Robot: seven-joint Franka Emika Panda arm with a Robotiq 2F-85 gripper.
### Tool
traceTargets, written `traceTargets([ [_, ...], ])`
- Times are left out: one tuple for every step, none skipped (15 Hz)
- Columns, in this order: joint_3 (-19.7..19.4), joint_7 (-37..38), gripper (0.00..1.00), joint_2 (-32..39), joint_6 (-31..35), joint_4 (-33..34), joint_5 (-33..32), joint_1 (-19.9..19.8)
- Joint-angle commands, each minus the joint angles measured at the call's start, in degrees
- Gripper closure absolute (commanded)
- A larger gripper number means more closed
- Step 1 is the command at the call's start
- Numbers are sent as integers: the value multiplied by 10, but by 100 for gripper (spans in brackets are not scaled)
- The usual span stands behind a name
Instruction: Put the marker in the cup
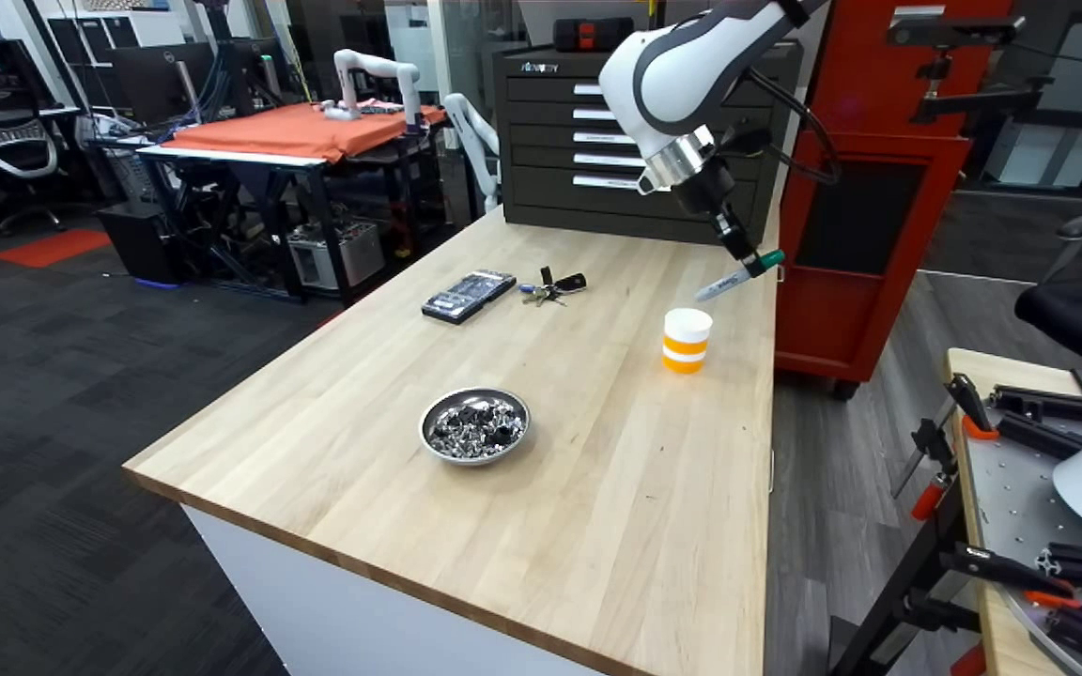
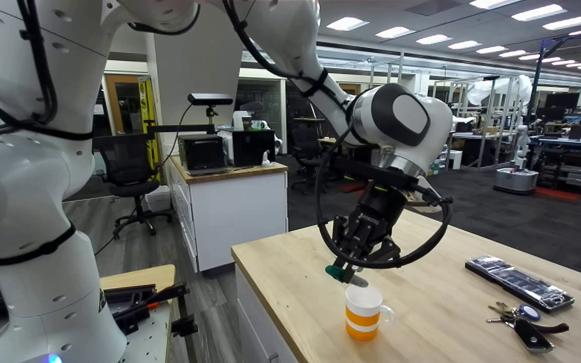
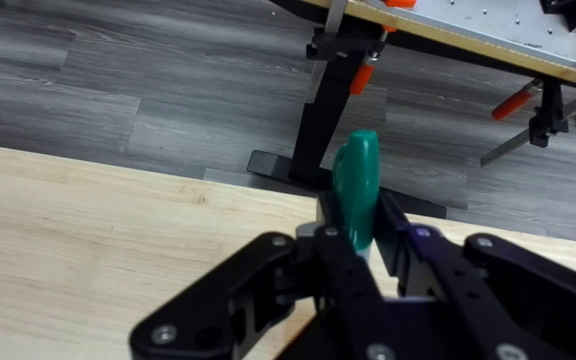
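Holding the marker point(image 1: 727, 283) aslant, our hand point(image 3: 358, 215) grips it between its fingers point(image 3: 393, 230), green cap point(image 3: 363, 177) uppermost; the grey end sits just above the mouth of the cup point(image 2: 362, 325), not yet inside, as both exterior views suggest. To finish well, we should first stand the marker steeper, since at this slant it would likely snag on the rim. Then we centre the grey end, lower gently, and let go only once that end is well down, the fingers clear of the wall; a nudge might topple the cup. Counting outward, we have one marker, one hand, and one cup with one handle point(image 2: 389, 313). Across the bench point(image 1: 616, 526) are one bunch of keys point(image 2: 528, 331), too tangled to number singly, one flat case point(image 1: 469, 297), one bowl point(image 1: 475, 460) of small metal parts point(image 1: 477, 430) beyond counting, and one tool chest point(image 1: 541, 211) showing five pale drawer pulls point(image 1: 609, 182).
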Motion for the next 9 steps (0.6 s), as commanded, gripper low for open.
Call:
traceTargets([
  [8, -17, 95, 48, -47, 71, -15, -3],
  [9, -21, 95, 59, -55, 85, -17, -3],
  [10, -25, 95, 70, -64, 99, -18, -3],
  [11, -27, 95, 81, -73, 112, -20, -3],
  [12, -32, 95, 91, -85, 125, -22, -3],
  [12, -34, 95, 101, -97, 137, -26, -3],
  [14, -38, 95, 111, -109, 150, -28, -3],
  [15, -41, 95, 120, -120, 161, -31, -2],
  [17, -45, 95, 129, -130, 173, -33, -2],
])
